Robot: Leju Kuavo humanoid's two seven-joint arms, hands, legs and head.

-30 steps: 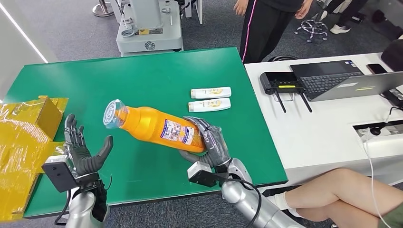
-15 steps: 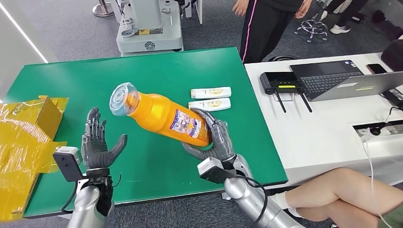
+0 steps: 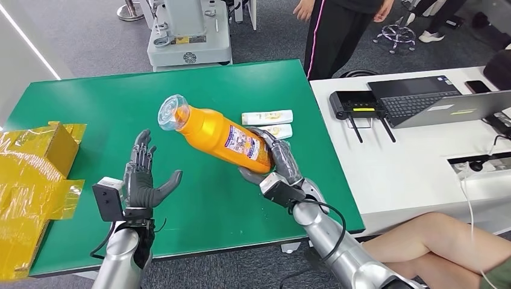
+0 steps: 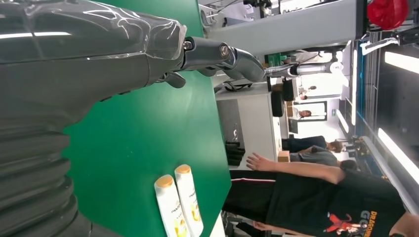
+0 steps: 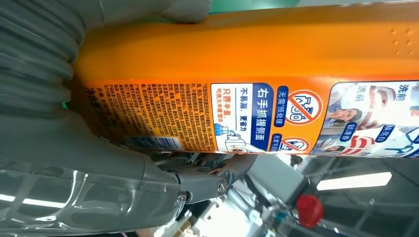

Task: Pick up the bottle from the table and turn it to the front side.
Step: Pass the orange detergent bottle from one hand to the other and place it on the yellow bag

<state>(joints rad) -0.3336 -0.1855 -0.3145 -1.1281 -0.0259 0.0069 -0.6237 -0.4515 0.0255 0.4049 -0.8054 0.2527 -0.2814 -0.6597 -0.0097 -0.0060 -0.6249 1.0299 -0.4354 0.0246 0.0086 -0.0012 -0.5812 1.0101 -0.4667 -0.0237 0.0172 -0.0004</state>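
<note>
Head view has the orange bottle (image 3: 217,136) lifted off the green table (image 3: 90,102), its base clasped by the right hand (image 3: 278,165); left hand (image 3: 143,179) waits splayed, empty; pickup done, back label seemingly up, turning remains

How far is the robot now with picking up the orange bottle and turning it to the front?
Done: the orange bottle is off the green table, gripped at its base by the right hand. In hand: it is tilted, cap up and away, and the wrist view shows fine print and a barcode. Left: presenting the front; the empty left hand waits, fingers spread, apart from the bottle.
</note>
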